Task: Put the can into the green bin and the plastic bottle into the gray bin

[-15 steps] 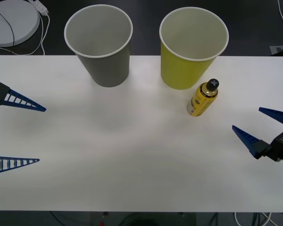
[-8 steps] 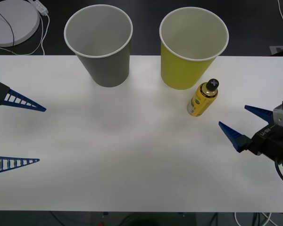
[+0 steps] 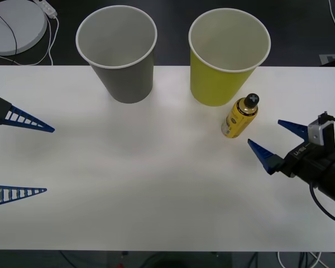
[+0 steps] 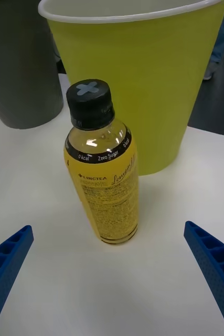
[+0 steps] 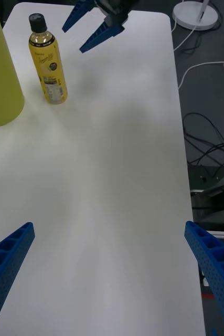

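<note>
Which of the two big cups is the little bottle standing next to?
The green cup. The bottle stands upright just beside its base, on the robot's right, while the gray cup sits apart, farther left.

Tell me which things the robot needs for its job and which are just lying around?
For the job:
- plastic bottle, standing beside the green bin
- green bin
- gray bin
- right gripper, open, near the bottle
- left gripper, open, waiting at the table's left edge

Just lying around:
- white round thing with its cable, behind the table
- the table itself
</note>
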Controlling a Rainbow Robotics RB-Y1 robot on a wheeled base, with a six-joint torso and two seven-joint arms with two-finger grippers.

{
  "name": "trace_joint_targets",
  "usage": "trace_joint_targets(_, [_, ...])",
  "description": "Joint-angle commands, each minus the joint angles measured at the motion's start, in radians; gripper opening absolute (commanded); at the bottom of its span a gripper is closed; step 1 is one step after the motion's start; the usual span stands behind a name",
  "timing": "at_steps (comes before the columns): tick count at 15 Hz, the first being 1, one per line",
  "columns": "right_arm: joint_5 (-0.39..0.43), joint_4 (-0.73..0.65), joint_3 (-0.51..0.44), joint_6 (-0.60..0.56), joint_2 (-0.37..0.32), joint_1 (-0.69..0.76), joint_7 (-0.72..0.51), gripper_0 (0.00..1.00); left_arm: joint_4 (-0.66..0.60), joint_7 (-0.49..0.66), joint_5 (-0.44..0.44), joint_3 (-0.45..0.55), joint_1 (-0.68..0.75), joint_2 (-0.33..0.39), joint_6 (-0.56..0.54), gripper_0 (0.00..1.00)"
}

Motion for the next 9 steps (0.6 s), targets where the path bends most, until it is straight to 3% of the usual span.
trace_joint_targets(1, [0.013,0.042,0.015,-0.001,0.048,-0.045,0.006,1.00,0.000,0.000,0.000,0.000,0.000,0.000,0.000,1.00])
trace_joint_targets(9, [0.070,0.128,0.053,0.000,0.137,-0.146,0.032,1.00,0.000,0.000,0.000,0.000,0.000,0.000,0.000,1.00])
